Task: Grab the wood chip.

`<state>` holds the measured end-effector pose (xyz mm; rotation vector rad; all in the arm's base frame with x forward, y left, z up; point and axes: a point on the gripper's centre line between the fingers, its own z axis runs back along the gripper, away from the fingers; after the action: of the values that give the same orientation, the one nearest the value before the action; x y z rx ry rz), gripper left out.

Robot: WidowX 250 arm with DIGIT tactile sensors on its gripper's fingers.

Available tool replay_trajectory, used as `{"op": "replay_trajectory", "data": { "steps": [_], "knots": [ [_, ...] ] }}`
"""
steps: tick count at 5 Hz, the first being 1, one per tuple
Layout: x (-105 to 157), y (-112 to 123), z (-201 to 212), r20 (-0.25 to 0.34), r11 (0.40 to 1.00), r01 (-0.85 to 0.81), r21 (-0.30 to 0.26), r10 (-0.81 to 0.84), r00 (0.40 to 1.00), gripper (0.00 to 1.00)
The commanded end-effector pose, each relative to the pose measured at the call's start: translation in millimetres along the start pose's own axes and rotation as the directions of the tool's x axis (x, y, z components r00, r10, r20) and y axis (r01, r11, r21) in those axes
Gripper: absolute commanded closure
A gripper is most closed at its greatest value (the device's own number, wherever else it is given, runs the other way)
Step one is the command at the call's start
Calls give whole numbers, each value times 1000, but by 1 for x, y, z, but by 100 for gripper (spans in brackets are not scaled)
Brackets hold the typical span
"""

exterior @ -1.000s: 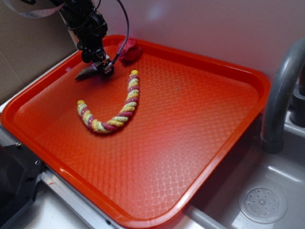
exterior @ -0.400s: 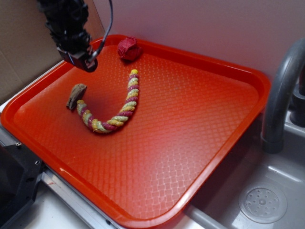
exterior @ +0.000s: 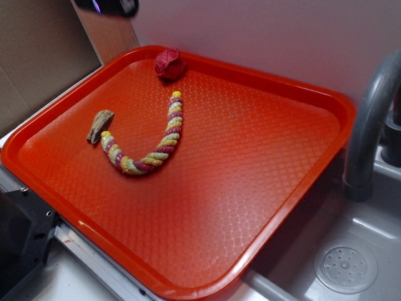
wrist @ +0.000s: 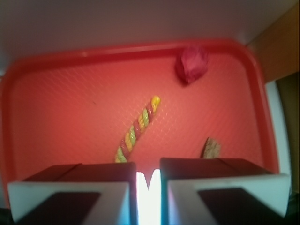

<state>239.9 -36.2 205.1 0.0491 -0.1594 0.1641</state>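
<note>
Since the earlier frames the pincer (wrist: 147, 180) has been raised almost out of the exterior view, and the chip (exterior: 99, 125), dropped from it, is left lying flat on the tray (exterior: 263, 188) near the left rim, touching the rope's (exterior: 147, 141) left end, with the ball (exterior: 170, 64) well apart at the back. In the wrist view the jaws are seen nearly pressed together, pinching nothing. The chip is judged light, stiff and rough, best taken across its narrow width at the middle.
</note>
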Motion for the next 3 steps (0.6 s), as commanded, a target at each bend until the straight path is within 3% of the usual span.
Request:
{"op": "replay_trajectory", "data": {
  "steps": [1,3],
  "knots": [
    [0,38,-16,71,980,173,-94,-167,983,0],
    [-6,63,-50,33,987,155,-37,-154,988,0]
  ]
}}
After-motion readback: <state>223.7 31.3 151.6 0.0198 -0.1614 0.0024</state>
